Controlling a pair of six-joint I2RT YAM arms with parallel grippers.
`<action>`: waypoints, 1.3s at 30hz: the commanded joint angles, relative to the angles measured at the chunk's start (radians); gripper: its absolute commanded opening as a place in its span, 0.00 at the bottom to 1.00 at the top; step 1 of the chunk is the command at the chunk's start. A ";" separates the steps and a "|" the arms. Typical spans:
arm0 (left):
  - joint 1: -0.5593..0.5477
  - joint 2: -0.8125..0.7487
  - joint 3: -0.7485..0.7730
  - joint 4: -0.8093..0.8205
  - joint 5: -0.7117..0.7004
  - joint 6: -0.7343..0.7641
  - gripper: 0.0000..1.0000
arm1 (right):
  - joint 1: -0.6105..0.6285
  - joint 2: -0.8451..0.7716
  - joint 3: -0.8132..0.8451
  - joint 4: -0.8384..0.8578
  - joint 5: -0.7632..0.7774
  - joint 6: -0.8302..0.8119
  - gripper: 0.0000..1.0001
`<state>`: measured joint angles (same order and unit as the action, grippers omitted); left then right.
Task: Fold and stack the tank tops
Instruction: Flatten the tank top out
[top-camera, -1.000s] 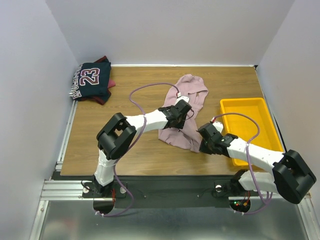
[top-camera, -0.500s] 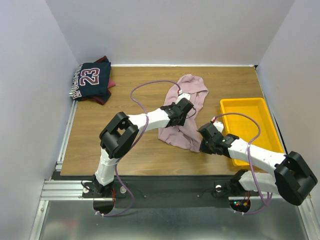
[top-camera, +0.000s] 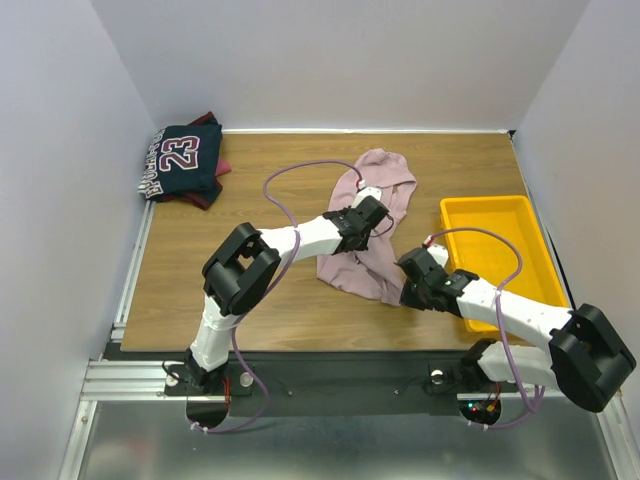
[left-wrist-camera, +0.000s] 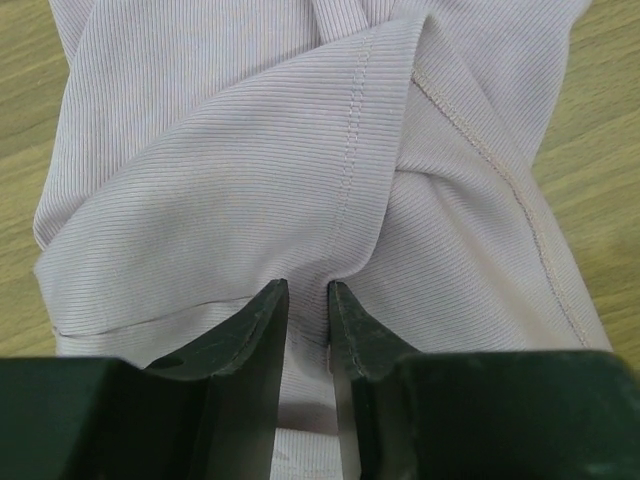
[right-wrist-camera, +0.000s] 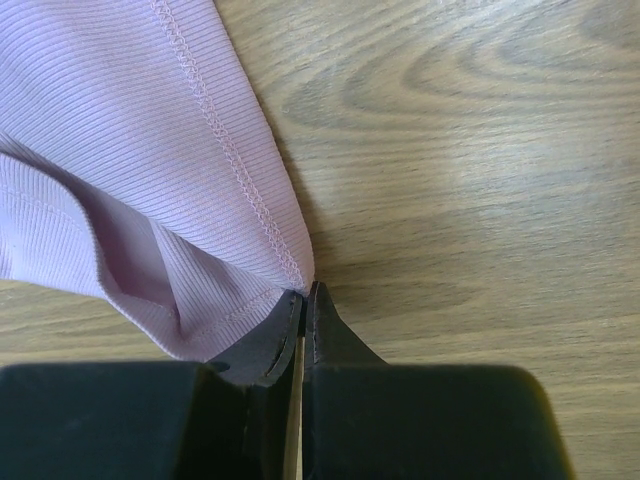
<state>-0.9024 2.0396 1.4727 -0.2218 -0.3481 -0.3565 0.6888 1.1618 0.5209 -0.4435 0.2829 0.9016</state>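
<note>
The dusty pink tank top (top-camera: 381, 187) lies crumpled on the wooden table, right of centre. My left gripper (top-camera: 371, 213) is over its middle, and the left wrist view shows my left gripper (left-wrist-camera: 308, 295) closing on a fold of the pink tank top (left-wrist-camera: 250, 170). My right gripper (top-camera: 405, 291) is at the cloth's near right corner. In the right wrist view my right gripper (right-wrist-camera: 303, 296) is shut on the hemmed corner of the pink tank top (right-wrist-camera: 130, 150). The navy "23" tank top (top-camera: 183, 160) lies at the far left on the maroon one (top-camera: 207, 197).
A yellow plastic tray (top-camera: 503, 213) stands at the right, just beyond my right arm. White walls close in the table on the left, back and right. Purple cables loop above both arms.
My left gripper has edged slightly right and away along the pink cloth. My right gripper has barely moved.
</note>
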 joint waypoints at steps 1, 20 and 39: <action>-0.004 -0.024 0.017 -0.011 -0.025 0.001 0.18 | 0.005 -0.021 0.005 -0.011 0.044 0.011 0.00; 0.375 -0.696 0.026 -0.056 -0.290 -0.107 0.00 | -0.209 0.254 0.841 -0.132 0.245 -0.332 0.00; 0.436 -1.021 0.167 -0.034 -0.232 -0.113 0.00 | -0.225 0.243 1.574 -0.199 0.273 -0.655 0.01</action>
<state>-0.4755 1.0473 1.5925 -0.2958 -0.5781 -0.4629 0.4717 1.4567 2.0468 -0.6441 0.5720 0.3023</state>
